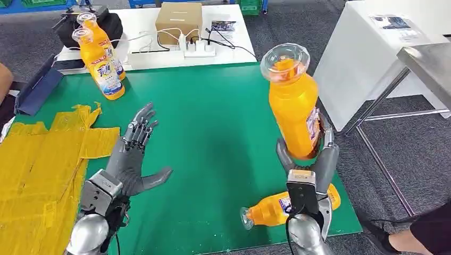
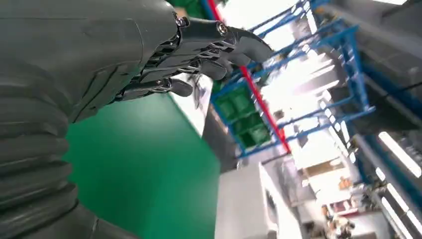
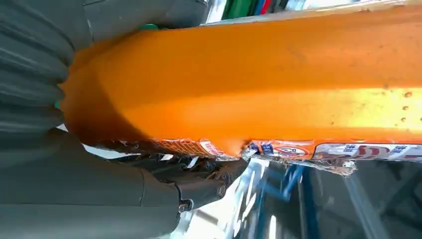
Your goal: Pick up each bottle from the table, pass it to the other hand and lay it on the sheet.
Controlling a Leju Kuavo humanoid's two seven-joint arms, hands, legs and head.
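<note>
My right hand grips the lower end of an orange detergent bottle and holds it upright above the green table's right side; up close the bottle lies against the palm. My left hand hovers open over the table, fingers spread, beside the yellow sheet; its fingers hold nothing. Another bottle lies on its side near the front right edge. Two more bottles stand at the back left.
The green table ends at a white table with a cardboard box, a power strip and cables. A black bag sits back left. A metal table stands right. A person's foot shows front right.
</note>
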